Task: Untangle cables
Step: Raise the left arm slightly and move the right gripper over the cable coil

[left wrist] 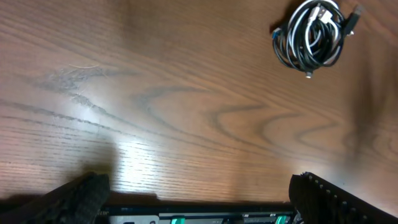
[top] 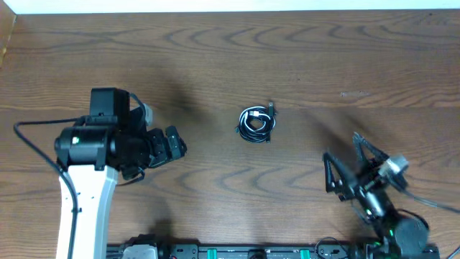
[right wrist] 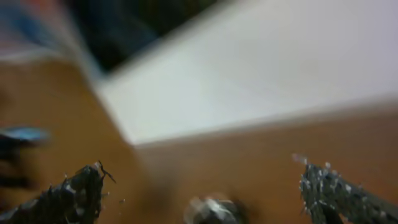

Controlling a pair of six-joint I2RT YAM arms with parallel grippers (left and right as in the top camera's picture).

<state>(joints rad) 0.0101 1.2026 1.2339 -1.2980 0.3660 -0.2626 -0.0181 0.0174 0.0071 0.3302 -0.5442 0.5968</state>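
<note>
The cables [top: 256, 122] lie coiled together in one small bundle of black and white cords near the middle of the wooden table. The bundle also shows at the top right of the left wrist view [left wrist: 313, 34], with a small plug sticking out at its right. My left gripper [top: 172, 144] is open and empty, left of the bundle and well apart from it; its fingertips [left wrist: 199, 196] frame bare wood. My right gripper [top: 343, 167] is open and empty at the front right, away from the bundle. The right wrist view is blurred; its fingers [right wrist: 202, 186] stand wide apart.
The table's front edge carries a black rail with green connectors [top: 237, 252]. A pale wall strip [top: 230, 6] runs along the far edge. The thick black arm wire [top: 36, 144] loops at the left.
</note>
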